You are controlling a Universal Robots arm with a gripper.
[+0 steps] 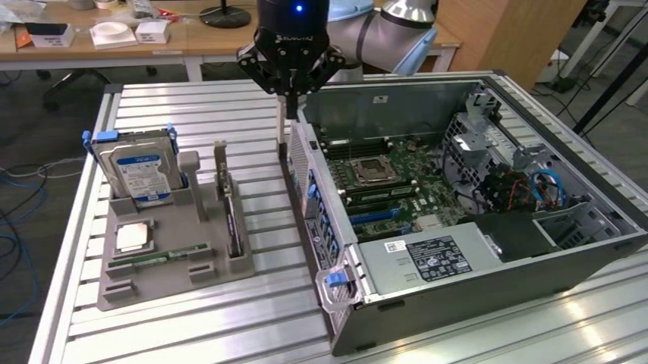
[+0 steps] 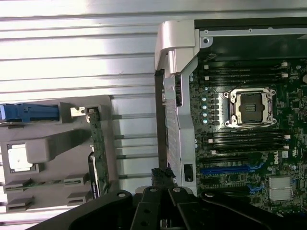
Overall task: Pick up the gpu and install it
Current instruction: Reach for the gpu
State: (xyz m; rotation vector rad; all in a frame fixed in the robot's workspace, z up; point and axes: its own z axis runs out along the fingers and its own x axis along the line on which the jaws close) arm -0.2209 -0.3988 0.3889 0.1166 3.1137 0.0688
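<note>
Black gripper [image 1: 291, 105], marked ROBOTIQ, jaws pinched together w/ nothing held, hangs over perforated wall of open dark-grey PC case [image 1: 506, 292]. Thin dark gpu card [image 1: 233, 224] stands on edge in grey plastic holder [image 1: 167, 227] just beside case, on exterior view's left; long axis parallel to that wall. White label inside case unreadable.

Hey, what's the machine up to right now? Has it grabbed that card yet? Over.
Gripper shut, empty, hovering at the computer case's edge. Gpu not yet picked, standing on edge in grey holder. Hard drive stands beside it, apart.
</note>
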